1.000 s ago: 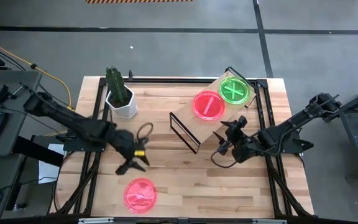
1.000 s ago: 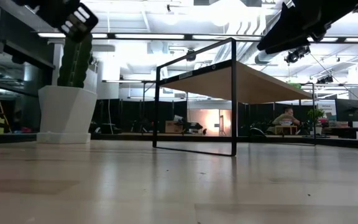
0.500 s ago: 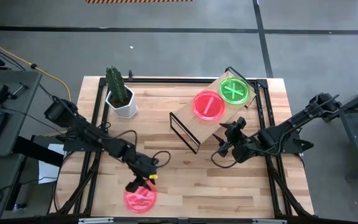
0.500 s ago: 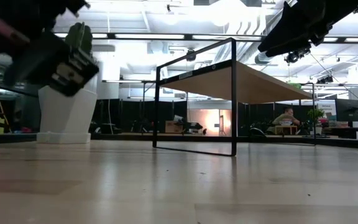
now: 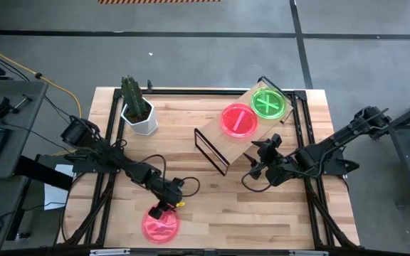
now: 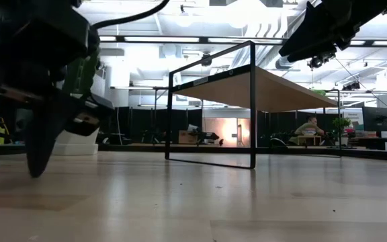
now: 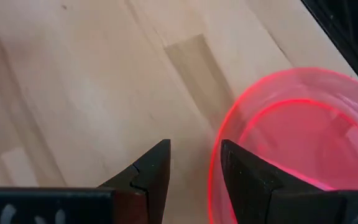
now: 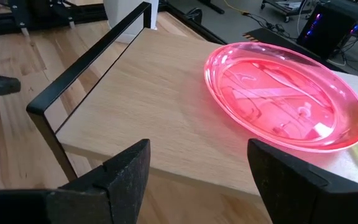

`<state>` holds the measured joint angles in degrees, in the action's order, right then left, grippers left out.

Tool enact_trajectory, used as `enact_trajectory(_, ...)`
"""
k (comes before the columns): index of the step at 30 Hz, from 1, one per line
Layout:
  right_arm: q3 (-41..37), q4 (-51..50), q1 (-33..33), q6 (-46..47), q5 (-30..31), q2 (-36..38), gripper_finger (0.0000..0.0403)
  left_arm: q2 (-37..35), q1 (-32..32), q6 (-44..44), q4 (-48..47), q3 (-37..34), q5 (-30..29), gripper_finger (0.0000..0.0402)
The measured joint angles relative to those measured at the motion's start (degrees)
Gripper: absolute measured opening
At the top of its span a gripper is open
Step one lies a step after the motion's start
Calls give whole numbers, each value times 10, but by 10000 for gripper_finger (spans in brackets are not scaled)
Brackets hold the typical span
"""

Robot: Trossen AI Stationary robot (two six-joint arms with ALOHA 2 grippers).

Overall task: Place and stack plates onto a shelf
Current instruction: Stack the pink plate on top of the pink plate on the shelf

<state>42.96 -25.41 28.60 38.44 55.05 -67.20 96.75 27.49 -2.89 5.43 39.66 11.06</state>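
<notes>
A pink plate [image 5: 161,224] lies flat on the table near the near edge; its rim [image 7: 219,155] shows at the right of the left wrist view. My left gripper [image 5: 164,207] [image 6: 12,161] is open and low over that plate's far rim, one finger outside it and one over the inside. The shelf [image 5: 226,139] stands right of centre on its black wire frame. It carries another pink plate [image 5: 238,119] [image 8: 284,99] and a green plate [image 5: 269,103] with a crossed mark. My right gripper [image 5: 262,160] [image 8: 197,162] hovers open off the shelf's near side, touching nothing. My left gripper slants down from the table's far left onto the pink plate's far rim [image 7: 215,180], which lies in the gap close beside one finger [image 7: 247,174]. Whether that finger touches the rim, I cannot tell. The plate lies flat on the table.
A white pot with a cactus [image 5: 139,114] stands at the far left of the table, partly behind my left gripper in the low view [image 6: 79,134]. Bare wood [image 5: 219,206] lies between the near plate and the shelf. A black frame [image 5: 312,206] runs along the table's sides.
My left gripper has swung from the table's left middle toward the near edge and come down to the pink plate's far rim, staying open. The plate has not moved.
</notes>
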Motion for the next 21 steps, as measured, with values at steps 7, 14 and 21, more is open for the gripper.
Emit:
enact_trajectory(7,0,0,0,1,0,0,261,1,13,-3,-17,0,18,131)
enact_trajectory(14,0,0,0,1,0,0,261,1,14,-4,-22,0,19,131)
enact_trajectory(21,0,0,0,1,0,0,261,1,14,1,-30,1,15,56)
